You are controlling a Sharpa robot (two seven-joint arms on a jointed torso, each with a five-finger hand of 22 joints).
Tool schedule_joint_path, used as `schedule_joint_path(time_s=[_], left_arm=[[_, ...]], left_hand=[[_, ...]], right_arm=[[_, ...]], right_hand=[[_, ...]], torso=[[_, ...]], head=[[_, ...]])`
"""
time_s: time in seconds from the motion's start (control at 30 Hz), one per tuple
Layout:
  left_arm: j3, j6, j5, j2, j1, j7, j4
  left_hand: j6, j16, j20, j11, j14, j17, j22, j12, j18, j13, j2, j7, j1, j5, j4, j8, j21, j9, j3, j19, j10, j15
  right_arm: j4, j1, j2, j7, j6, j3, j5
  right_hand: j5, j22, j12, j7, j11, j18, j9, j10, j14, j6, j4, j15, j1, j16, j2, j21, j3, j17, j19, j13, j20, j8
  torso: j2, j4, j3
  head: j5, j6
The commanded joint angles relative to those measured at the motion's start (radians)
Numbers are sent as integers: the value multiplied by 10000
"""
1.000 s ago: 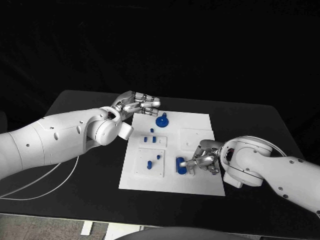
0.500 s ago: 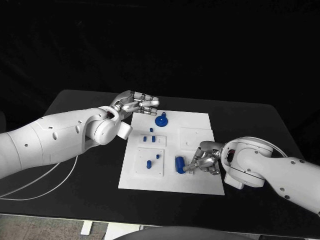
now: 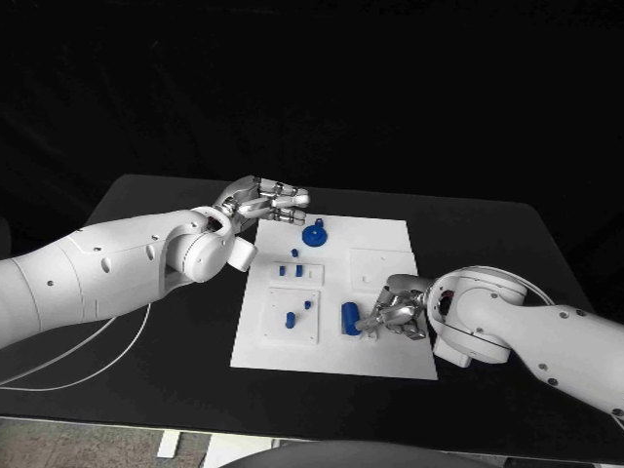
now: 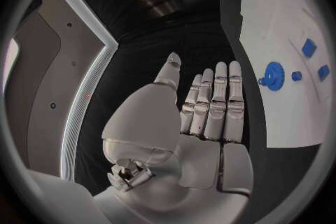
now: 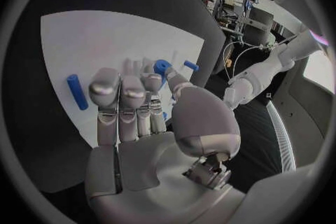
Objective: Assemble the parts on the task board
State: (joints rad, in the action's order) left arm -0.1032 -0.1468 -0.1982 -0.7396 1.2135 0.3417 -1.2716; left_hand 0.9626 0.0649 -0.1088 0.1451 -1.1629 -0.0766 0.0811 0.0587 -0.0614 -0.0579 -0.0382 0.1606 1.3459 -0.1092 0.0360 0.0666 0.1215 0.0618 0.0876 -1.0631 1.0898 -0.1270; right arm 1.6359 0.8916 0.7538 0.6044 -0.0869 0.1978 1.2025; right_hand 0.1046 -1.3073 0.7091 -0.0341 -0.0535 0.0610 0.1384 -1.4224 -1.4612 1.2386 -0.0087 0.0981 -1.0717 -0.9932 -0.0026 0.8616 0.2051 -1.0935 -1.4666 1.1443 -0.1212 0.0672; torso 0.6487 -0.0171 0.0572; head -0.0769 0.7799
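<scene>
The white task board [image 3: 397,234] lies mid-table. A blue gear [image 3: 315,234] stands near its far edge, and also shows in the left wrist view [image 4: 271,75]. A blue cylinder [image 3: 350,318] lies on the board's near part; in the right wrist view the cylinder [image 5: 77,91] rests apart from the fingers. My right hand [image 3: 398,310] hovers just right of it, fingers bent down toward the board, holding nothing. My left hand [image 3: 263,203] is raised over the board's far left corner, fingers straight and empty [image 4: 210,106].
Small blue pegs [image 3: 292,263] sit left of centre on the board, and two more [image 3: 299,312] lie on a raised white square. Another raised white square [image 3: 382,265] is right of centre. The black table [image 3: 172,322] surrounds the board.
My right hand has edged slightly left, closer to the blue cylinder. The left hand has hardly moved.
</scene>
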Motion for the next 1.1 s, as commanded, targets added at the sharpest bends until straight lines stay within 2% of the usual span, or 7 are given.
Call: schedule_joint_path(time_s=[0.03,0.13,0.2,0.43,0.83,1.0,1.1], left_arm=[[7,140,-17,19,-3,98,-9],[7,142,-17,18,-3,93,-7],[7,143,-17,17,-3,90,-7],[7,144,-17,17,-3,84,-6],[7,144,-17,11,-3,73,-5],[7,142,-17,14,-3,77,1],[7,142,-17,12,-3,87,3]], left_hand=[[-31,-37,-41,-16,87,-8,-13,25,-166,-12,3,0,-94,-16,-37,19,58,5,-2,20,-77,5],[-31,-37,-41,-16,87,-8,-13,25,-166,-12,3,0,-94,-16,-37,19,58,5,-2,20,-77,5],[-31,-37,-41,-16,87,-8,-13,25,-166,-12,3,0,-94,-16,-37,19,58,5,-2,20,-77,5],[-31,-37,-41,-16,87,-8,-13,25,-166,-12,3,0,-94,-16,-37,19,58,5,-2,20,-77,5],[-33,-37,-41,-16,93,-7,-15,26,-168,-12,0,-2,-71,-21,-48,19,55,5,-10,22,-77,3],[-33,-37,-41,-16,93,-7,-15,26,-168,-12,0,-2,-71,-21,-48,19,55,5,-10,22,-77,3],[-33,-37,-41,-16,93,-7,-15,26,-168,-12,0,-2,-71,-21,-48,19,55,5,-10,22,-77,3]], right_arm=[[-79,-18,-77,173,165,1,186],[-152,-33,-140,208,207,0,201],[-196,-43,-175,219,214,0,207],[-296,-78,-268,208,106,-1,179],[-496,-161,-390,199,-59,-5,108],[-482,-186,-337,82,292,-6,99],[-418,-191,-236,-65,565,-4,40]], right_hand=[[-23,-1090,34,47,-17,-134,0,-13,9,55,-45,44,109,-51,10,15,218,17,-424,-17,-27,-33],[-236,-1091,31,46,-14,-134,4,-13,6,51,16,41,162,-58,88,17,311,19,-426,-24,-26,-35],[-375,-1090,46,44,-12,-136,21,-16,5,50,65,37,235,-71,-2,28,644,26,-425,-33,-23,-32],[-384,-1091,42,44,-12,-136,26,-12,8,53,53,37,228,-72,-13,29,649,28,-422,-35,-21,-34],[-308,-1090,21,40,-8,-135,33,6,11,49,-12,34,215,-60,-83,18,548,44,-414,-48,-18,-36],[-273,-1086,62,37,-8,-133,33,-2,14,41,-30,37,216,-50,-124,2,503,54,-414,-29,-21,-38],[-374,-1080,183,-17,23,-123,24,14,13,-93,79,22,263,-45,-247,-13,415,67,-420,65,-12,-30]], torso=[[1,5,-4],[3,3,-5],[4,1,-5],[6,-4,0],[8,-1,-14],[-1,-12,-16],[-1,-16,-19]], head=[[3,8],[0,21],[4,28],[7,54],[8,90],[14,79],[21,70]])
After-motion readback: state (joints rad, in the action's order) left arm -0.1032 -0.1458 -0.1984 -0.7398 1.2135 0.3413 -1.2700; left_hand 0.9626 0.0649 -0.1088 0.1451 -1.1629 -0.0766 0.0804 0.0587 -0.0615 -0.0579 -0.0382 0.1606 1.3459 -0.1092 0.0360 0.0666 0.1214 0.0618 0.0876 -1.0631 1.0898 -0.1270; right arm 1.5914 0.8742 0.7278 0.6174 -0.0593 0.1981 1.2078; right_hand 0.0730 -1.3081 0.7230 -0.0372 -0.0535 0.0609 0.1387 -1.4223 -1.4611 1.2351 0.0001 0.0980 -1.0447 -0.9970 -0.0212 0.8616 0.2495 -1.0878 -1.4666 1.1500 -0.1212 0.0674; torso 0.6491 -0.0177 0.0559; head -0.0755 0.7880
